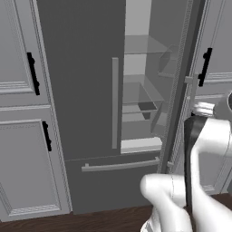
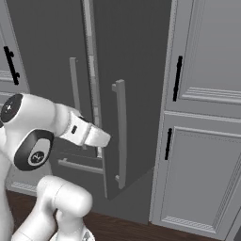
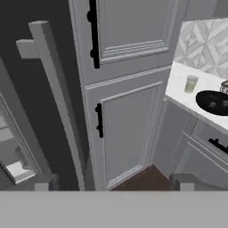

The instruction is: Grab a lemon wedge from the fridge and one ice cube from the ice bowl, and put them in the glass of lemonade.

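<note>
The dark grey fridge stands with its right door swung open, and glass shelves show inside. No lemon wedge can be seen on them. My gripper is open with nothing between its fingertips, just off the open door's bar handle. In the right base view my hand hangs beside that handle. On a white counter to the right stand the glass of lemonade and the black ice bowl.
Paneled grey cabinets with black handles flank the fridge on both sides. A dark wire basket sits behind the ice bowl. A drawer handle runs below the fridge doors. The floor is dark wood.
</note>
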### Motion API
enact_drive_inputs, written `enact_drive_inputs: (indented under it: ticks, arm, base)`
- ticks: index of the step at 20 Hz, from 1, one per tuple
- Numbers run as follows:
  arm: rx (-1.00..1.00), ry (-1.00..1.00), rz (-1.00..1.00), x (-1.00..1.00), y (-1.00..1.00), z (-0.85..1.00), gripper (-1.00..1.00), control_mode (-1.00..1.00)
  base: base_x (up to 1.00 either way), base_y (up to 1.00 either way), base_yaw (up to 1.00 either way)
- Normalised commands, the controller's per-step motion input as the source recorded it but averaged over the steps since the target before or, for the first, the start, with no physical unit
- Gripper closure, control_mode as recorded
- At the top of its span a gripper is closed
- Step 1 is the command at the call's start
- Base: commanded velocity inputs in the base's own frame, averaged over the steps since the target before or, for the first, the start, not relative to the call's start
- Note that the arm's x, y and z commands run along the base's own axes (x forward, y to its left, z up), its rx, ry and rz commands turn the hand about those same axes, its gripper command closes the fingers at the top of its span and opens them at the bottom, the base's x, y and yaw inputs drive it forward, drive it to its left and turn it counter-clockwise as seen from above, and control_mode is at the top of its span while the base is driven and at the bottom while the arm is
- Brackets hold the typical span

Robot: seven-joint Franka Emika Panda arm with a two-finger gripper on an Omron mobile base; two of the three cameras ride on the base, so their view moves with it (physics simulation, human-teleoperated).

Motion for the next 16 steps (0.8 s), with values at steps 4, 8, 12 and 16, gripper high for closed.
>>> enact_drive_inputs:
  ticks: [4, 8, 12, 16]
  arm:
    - [-0.27, 0.53, 0.32, 0.05, 1.0, 0.46, -1.0, -1.0]
    - [-0.26, 0.34, 0.22, 0.15, 1.0, -0.02, -1.0, -1.0]
    - [-0.2, -0.01, 0.1, 0.11, 0.86, -0.62, -1.0, -1.0]
    - [-0.24, -0.01, 0.01, 0.85, 0.47, -0.45, -1.0, -1.0]
  base:
    - [0.0, 0.0, 0.0]
    - [0.0, 0.0, 0.0]
    - [0.0, 0.0, 0.0]
    - [0.0, 0.0, 0.0]
